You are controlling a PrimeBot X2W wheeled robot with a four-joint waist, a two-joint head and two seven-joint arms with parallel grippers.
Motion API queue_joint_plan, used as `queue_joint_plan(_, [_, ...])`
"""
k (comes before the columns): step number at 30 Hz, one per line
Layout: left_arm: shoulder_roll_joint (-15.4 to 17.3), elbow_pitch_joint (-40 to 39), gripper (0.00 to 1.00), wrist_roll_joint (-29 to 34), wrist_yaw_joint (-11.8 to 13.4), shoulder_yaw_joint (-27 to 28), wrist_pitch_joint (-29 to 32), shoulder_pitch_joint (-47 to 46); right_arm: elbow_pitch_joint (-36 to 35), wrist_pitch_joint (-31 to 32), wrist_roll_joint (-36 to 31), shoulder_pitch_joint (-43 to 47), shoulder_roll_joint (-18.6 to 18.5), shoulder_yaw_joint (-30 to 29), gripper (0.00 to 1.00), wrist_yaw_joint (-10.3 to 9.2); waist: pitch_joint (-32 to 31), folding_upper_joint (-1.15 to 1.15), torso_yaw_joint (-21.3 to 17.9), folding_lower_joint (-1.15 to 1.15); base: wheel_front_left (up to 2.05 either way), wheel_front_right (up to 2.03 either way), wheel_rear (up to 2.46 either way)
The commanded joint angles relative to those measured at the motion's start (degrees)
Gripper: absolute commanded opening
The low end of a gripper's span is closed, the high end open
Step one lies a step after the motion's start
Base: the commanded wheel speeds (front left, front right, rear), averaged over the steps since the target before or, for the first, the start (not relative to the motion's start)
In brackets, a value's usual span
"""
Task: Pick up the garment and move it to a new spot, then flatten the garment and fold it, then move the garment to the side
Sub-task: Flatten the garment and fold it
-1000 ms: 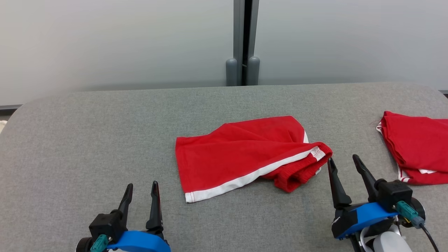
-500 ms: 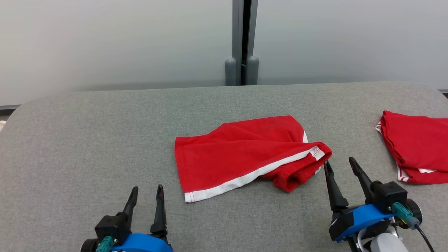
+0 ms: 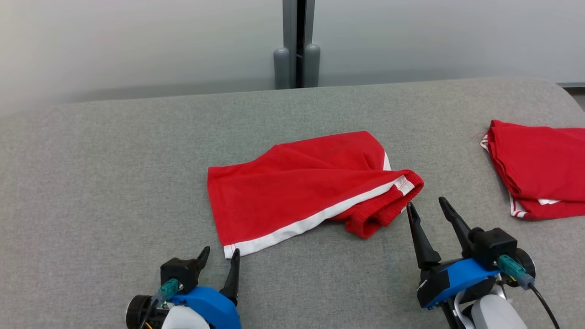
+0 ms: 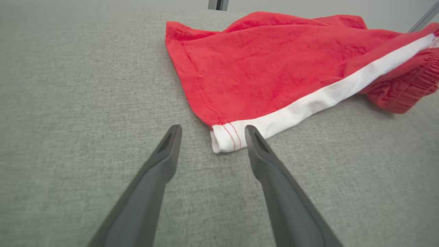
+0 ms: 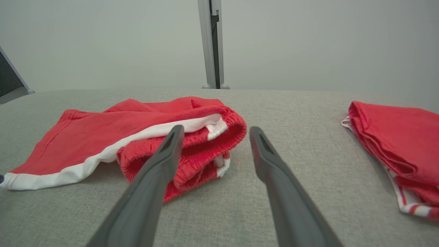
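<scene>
While the head view looked down on the grey tabletop (image 3: 114,183), the garment (image 3: 301,183), red shorts with a white stripe (image 3: 315,221) along one edge, lay rumpled roughly mid-surface, its waistband (image 3: 374,217) bunched up at the right end. The left pincer (image 3: 221,250) sat low near the bottom, wrist tipped to the side and fingers spread. One fingertip was just beside the striped near corner, and honestly I couldn't tell if it touched. The right pincer (image 3: 426,203) was spread too, its fingers leaning up and a bit left, with the tips just beside the waistband. A second red garment (image 3: 539,169) lay folded at the far right, well apart from the first, and a grey post (image 3: 297,41) stood behind the tabletop.

Over in the left wrist view, the left pincer (image 4: 213,127) pointed low along the tabletop with both fingers wide apart, pinching nothing. The striped corner (image 4: 228,137) sat right between the two tips, closer to the right-hand finger.

Then the right wrist view had the right pincer (image 5: 216,128) spread as well, angled nearly flat along the surface. One finger overlapped the bunched waistband (image 5: 205,151) in the picture, contact unclear, and the other was over bare tabletop. The second red garment (image 5: 394,137) lay off to the right.
</scene>
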Motion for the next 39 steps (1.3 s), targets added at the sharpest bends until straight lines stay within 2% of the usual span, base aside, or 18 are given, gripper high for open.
queue_joint_plan(1, [0.26,0.41,1.00,-0.21,-0.10,0.03,-0.13,-1.18,0.01,-0.16,0.50,-0.80,-0.02,0.15,1.00,0.01,0.33,0.00,-0.13,0.00,0.00,0.00,0.00])
queue_joint_plan(5, [0.12,3.50,1.00,-0.80,-0.46,-0.75,1.63,-3.22,0.40,-0.16,0.67,-1.71,-0.03,1.11,1.00,0.01,1.67,0.00,-0.88,0.00,0.00,0.00,0.00])
queue_joint_plan(6, [0.05,4.20,0.84,-1.10,-0.59,-0.99,2.17,-3.69,0.56,-0.15,1.00,-1.94,-0.01,1.56,1.00,0.01,1.92,0.00,-0.99,0.00,0.00,0.00,0.00])
queue_joint_plan(7, [-0.02,4.75,0.41,-1.23,-0.72,-1.28,2.41,-3.88,0.68,-0.12,1.46,-2.15,-0.01,2.13,1.00,0.01,2.14,0.00,-1.05,0.00,0.00,0.00,0.00])
queue_joint_plan(8, [-0.06,5.09,0.29,-1.44,-0.87,-1.55,2.47,-4.07,0.86,-0.01,2.15,-2.40,-0.01,2.66,1.00,0.01,2.34,0.00,-1.07,0.00,0.00,0.00,0.00])
queue_joint_plan(9, [-0.13,5.26,0.00,-1.63,-0.98,-1.64,2.06,-4.26,1.04,0.17,2.92,-2.73,-0.03,3.15,1.00,0.01,2.51,0.00,-1.07,0.00,0.00,0.00,0.00])
queue_joint_plan(18, [0.06,4.09,0.00,-2.30,-0.17,-0.90,-3.31,-6.31,4.80,0.92,7.02,-6.30,-0.06,4.94,1.00,0.01,3.71,0.00,0.06,0.00,0.00,0.00,0.00])
queue_joint_plan(31, [0.67,2.27,0.00,-2.60,0.47,-1.15,-5.13,-6.97,12.47,1.35,11.14,-11.28,-0.05,5.02,1.00,0.01,4.01,0.00,1.60,0.00,0.00,0.00,0.00])
queue_joint_plan(32, [0.77,2.10,0.00,-2.67,0.57,-1.10,-5.22,-6.93,12.56,1.19,11.33,-11.22,-0.05,5.12,0.89,0.01,3.98,0.00,1.61,0.00,0.00,0.00,0.00])
queue_joint_plan(35, [1.03,1.45,0.00,-2.88,0.70,-0.84,-5.81,-7.04,12.12,1.07,12.50,-10.51,-0.05,5.58,0.84,0.01,3.94,0.00,1.54,0.00,0.00,0.00,0.00])
queue_joint_plan(36, [1.11,1.15,0.00,-2.97,0.80,-0.71,-6.00,-7.13,11.98,1.00,12.73,-10.25,-0.06,5.74,0.78,0.01,3.94,0.00,1.46,0.00,0.00,0.00,0.00])
queue_joint_plan(37, [1.24,0.78,0.00,-2.92,0.90,-0.58,-6.23,-7.25,11.86,0.96,13.01,-10.09,-0.07,5.88,0.65,0.01,3.95,0.00,1.36,0.00,0.00,0.00,0.00])
queue_joint_plan(39, [1.66,0.07,0.00,-2.98,1.10,-0.19,-6.65,-7.64,11.70,0.89,13.16,-9.95,-0.06,5.90,0.56,0.01,3.95,0.00,1.17,0.00,0.00,0.00,0.00])
